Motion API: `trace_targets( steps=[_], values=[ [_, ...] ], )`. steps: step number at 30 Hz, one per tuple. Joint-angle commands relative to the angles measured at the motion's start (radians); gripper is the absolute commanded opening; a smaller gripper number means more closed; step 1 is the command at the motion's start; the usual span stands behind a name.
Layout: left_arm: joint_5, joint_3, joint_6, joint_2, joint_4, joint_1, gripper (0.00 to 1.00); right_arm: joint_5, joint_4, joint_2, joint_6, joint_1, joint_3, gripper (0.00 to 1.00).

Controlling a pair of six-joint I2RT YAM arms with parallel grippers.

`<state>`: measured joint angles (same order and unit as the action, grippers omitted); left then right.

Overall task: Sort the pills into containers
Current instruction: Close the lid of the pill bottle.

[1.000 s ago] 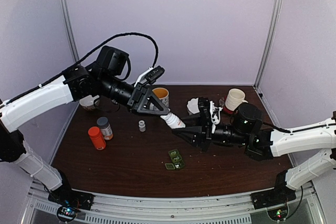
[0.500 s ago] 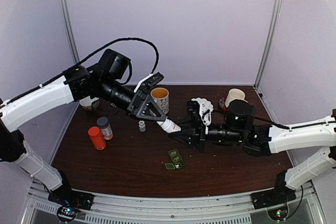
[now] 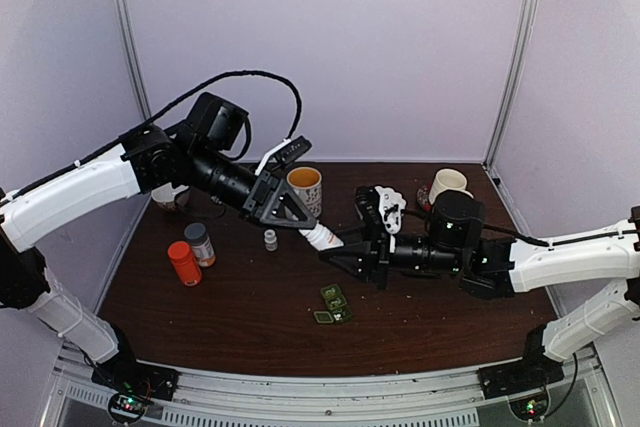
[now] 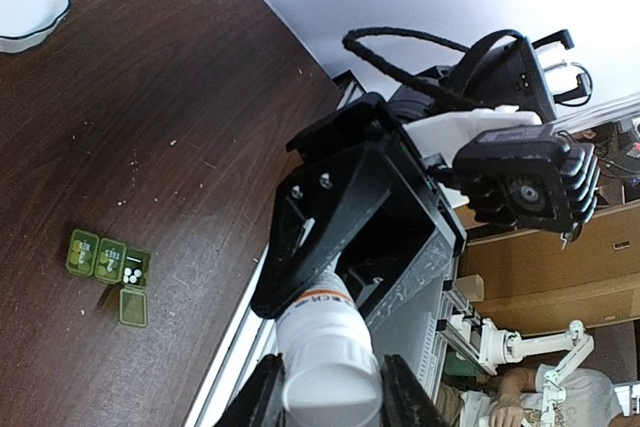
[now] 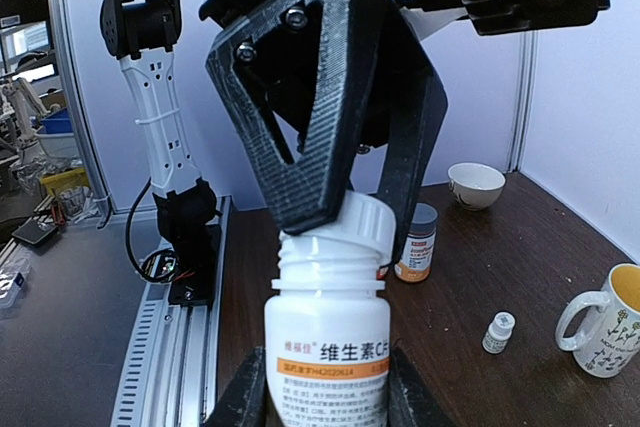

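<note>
Above the middle of the dark table (image 3: 200,327), my two arms meet on one white pill bottle (image 5: 325,347), which is tilted in the air between them. My left gripper (image 3: 311,232) is clamped on the bottle's cap (image 5: 352,227), its black fingers pressed on either side. My right gripper (image 5: 325,392) is closed around the labelled body from below. In the left wrist view the cap's round end sits squarely between my left fingers (image 4: 262,397). The dark-green pill box (image 3: 335,304) lies flat on the table at six o'clock from the bottle, well below it and touched by neither gripper. One lid flap (image 4: 132,307) hangs open, and a few white pills (image 4: 131,274) show in the end compartment beside it. A yellow mug (image 3: 306,187) stands at twelve o'clock from the bottle, and a white mug (image 3: 447,187) at two o'clock. An orange bottle (image 3: 184,263), a grey-capped bottle (image 3: 201,244) and a small vial (image 3: 270,239) stand out toward nine o'clock.
</note>
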<state>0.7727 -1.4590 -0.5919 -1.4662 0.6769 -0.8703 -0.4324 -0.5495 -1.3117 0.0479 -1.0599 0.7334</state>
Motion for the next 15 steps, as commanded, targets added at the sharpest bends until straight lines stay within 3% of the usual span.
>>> trace_targets(
  steps=[1,15],
  values=[
    [0.042,0.002,0.026,-0.006,-0.080,-0.035,0.33,0.064,-0.095,-0.021,0.053,0.006,0.037,0.00],
    [-0.079,-0.012,0.047,-0.005,-0.027,-0.036,0.35,0.090,-0.118,-0.041,0.121,0.006,0.049,0.00]
  ],
)
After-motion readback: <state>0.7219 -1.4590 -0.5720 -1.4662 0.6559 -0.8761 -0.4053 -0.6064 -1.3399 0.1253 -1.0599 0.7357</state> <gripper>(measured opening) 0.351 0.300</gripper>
